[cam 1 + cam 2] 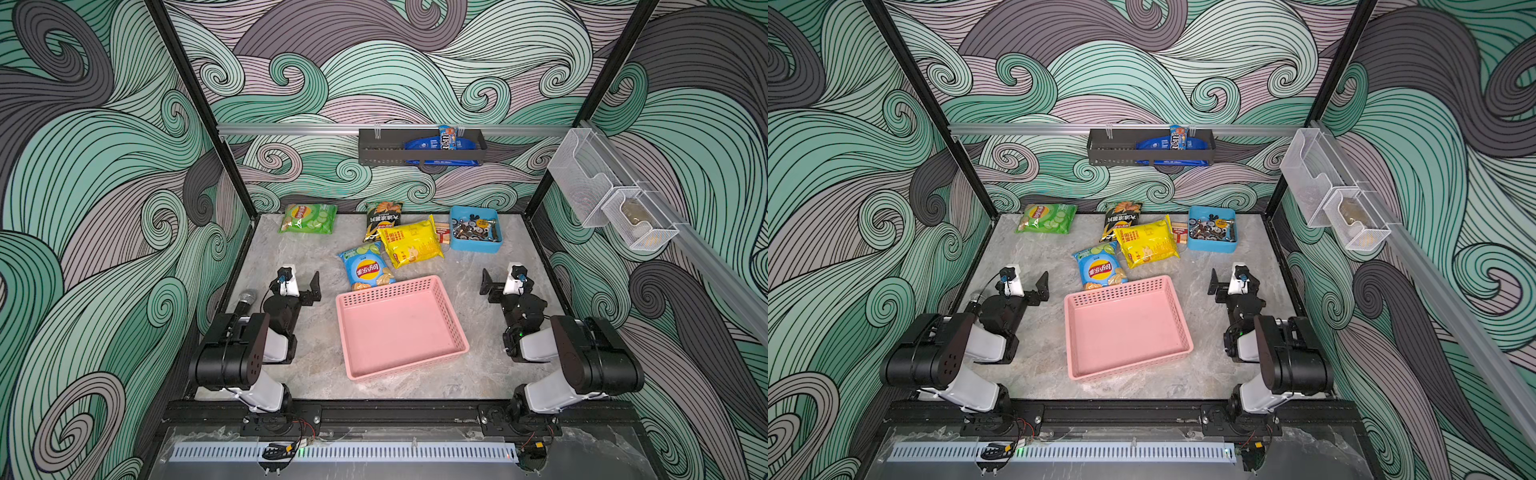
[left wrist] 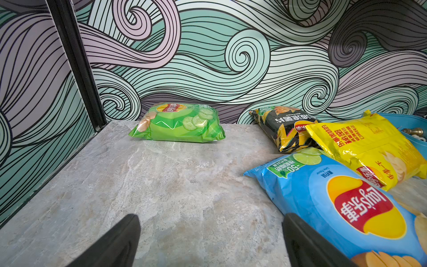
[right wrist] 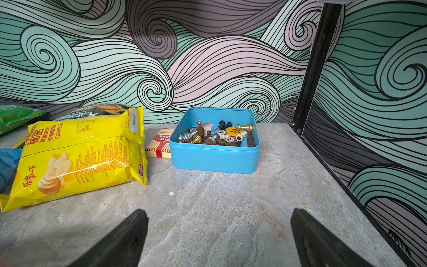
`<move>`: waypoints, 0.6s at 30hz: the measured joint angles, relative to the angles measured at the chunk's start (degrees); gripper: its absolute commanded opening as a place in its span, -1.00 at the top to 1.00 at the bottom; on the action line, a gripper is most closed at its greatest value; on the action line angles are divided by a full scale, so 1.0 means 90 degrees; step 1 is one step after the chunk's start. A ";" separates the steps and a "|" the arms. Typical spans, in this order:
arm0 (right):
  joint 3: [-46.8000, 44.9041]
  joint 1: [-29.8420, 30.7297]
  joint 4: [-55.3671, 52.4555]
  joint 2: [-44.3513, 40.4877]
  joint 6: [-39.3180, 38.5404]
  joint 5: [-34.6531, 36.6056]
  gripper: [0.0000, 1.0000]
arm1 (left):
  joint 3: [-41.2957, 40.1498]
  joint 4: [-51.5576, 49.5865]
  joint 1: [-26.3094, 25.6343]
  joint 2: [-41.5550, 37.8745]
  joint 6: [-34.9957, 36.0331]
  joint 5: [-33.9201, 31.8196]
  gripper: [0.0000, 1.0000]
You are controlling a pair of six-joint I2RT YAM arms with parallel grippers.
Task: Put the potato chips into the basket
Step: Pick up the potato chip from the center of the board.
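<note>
Top views: the potato chips (image 1: 1148, 245), green bag (image 1: 308, 218), black bag (image 1: 380, 220), yellow bag (image 1: 409, 245) and blue bag (image 1: 368, 270), lie on the desk (image 1: 299, 257) beyond the pink basket (image 1: 395, 332); wrist views show left claw (image 2: 211, 217) and right claw (image 3: 219, 210) spread.

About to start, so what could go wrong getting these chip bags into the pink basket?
The bright yellow foil bag partly covers the black-and-yellow foil bag, beside the small red box; lifting it may drag either. The blue foil bag lies by the pink plastic basket; grabbing it may shove that basket.
</note>
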 measured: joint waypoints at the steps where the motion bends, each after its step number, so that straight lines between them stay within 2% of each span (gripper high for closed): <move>1: 0.0000 0.0000 0.0000 0.0000 0.0000 0.0005 -1.00 | 0.0000 0.0002 0.0000 0.0000 0.0002 0.0002 -0.97; 5: 0.0068 0.0107 -0.0690 -0.0527 0.0024 0.0291 -1.00 | -0.0041 -0.0124 0.0000 -0.0240 0.0029 0.0039 -0.97; 8: 0.0612 0.0321 -0.2203 -0.1637 0.0364 0.0865 -1.00 | -0.0015 -0.1022 0.0002 -0.1282 0.0158 0.0070 -0.97; 10: 0.1110 0.0379 -0.3147 -0.2285 0.0908 0.1175 -1.00 | 0.0362 -0.2225 0.0000 -0.2038 0.0248 0.0061 -0.97; 13: 0.1593 0.0262 -0.4461 -0.3082 0.2023 0.1338 -1.00 | 0.1375 -0.4187 0.0000 -0.2618 0.0483 0.0075 -0.97; 18: 0.1321 -0.0121 -0.5814 -0.4048 0.3602 0.0646 -1.00 | 0.2985 -0.7193 0.0000 -0.2953 0.0920 0.0279 -0.97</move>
